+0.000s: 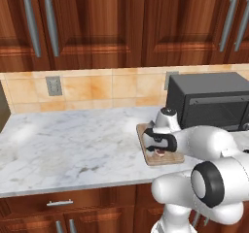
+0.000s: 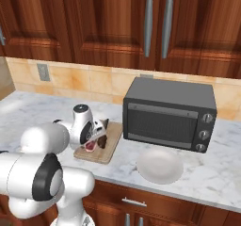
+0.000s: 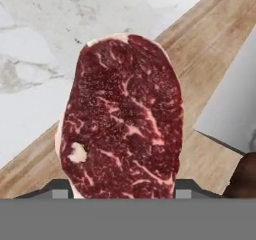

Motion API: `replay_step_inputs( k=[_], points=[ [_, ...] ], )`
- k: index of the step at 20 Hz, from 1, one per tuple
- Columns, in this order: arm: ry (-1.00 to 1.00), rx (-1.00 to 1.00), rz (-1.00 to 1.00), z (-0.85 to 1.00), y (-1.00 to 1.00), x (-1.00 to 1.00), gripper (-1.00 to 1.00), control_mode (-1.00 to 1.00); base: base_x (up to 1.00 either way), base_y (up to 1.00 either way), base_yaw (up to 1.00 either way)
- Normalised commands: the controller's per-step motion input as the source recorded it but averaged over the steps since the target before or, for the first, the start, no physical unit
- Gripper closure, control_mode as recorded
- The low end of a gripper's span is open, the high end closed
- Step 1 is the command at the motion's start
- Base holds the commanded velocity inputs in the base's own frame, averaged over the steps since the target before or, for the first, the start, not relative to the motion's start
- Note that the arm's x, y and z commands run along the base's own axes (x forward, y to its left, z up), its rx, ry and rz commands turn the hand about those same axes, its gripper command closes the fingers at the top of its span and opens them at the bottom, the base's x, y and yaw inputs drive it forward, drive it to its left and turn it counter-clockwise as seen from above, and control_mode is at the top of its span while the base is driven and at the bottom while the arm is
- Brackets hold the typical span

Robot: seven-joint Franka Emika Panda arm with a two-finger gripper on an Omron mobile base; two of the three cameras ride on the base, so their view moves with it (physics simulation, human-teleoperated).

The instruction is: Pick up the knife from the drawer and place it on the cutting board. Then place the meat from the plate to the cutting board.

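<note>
**Meat over the board, knife still lying on it**

Left base view: the arm reaches over the marble desk [image 1: 68, 149] and its pincer [image 1: 159, 153] hangs low above the cutting board [image 1: 146, 132], which lies just left of the dark toaster oven [image 1: 211, 101]. A small red-pink bit of the meat [image 1: 159, 155] shows under the hand, close to the board's surface. The drawer [image 1: 63, 203] below the desk edge looks shut here, though little of it is in frame.

Right base view: the plate [image 2: 160, 166] sits bare on the desk in front of the oven, so the meat is off it. The meat shows red between the hand and the board, seemingly clamped in the pincer; whether it touches the wood cannot be told from this side. A dark shape at the board's far edge beside the hand may be the knife's handle, too small to be sure.

Hand view: the meat hangs between the finger tips [image 3: 57, 190], which stand partly apart and press its lower edges, so the pincer is gripping it. Behind it lies the board, with marble beyond. At the right, the grey blade of the knife [image 3: 232, 109] rests on the board, its brown handle at the lower corner.

Judgement: the knife still lies on the board; what comes next is lowering and releasing the meat onto the board, beside the blade.
</note>
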Motion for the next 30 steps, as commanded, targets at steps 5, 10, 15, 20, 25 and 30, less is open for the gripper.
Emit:
replay_step_inputs(
  k=[5,10,15,20,25,30],
  points=[
    [0.01,0.00,0.00,-0.26,-0.06,0.01,-1.00,-1.00,0.00,0.00,0.00],
    [-0.03,0.00,0.00,0.36,-0.07,-0.04,-1.00,-1.00,0.00,0.00,0.00],
    [-0.01,0.00,0.00,0.21,0.00,-0.06,-1.00,-1.00,0.00,0.00,0.00],
    [-0.11,0.00,0.00,0.40,0.00,-0.16,-1.00,-1.00,0.00,0.00,0.00],
    [-0.28,0.00,0.00,0.78,-0.09,-0.62,-1.00,-1.00,0.00,0.00,0.00],
    [-0.42,0.06,0.00,0.85,-0.40,-0.99,-1.00,-1.00,0.00,0.00,0.00]
  ],
)
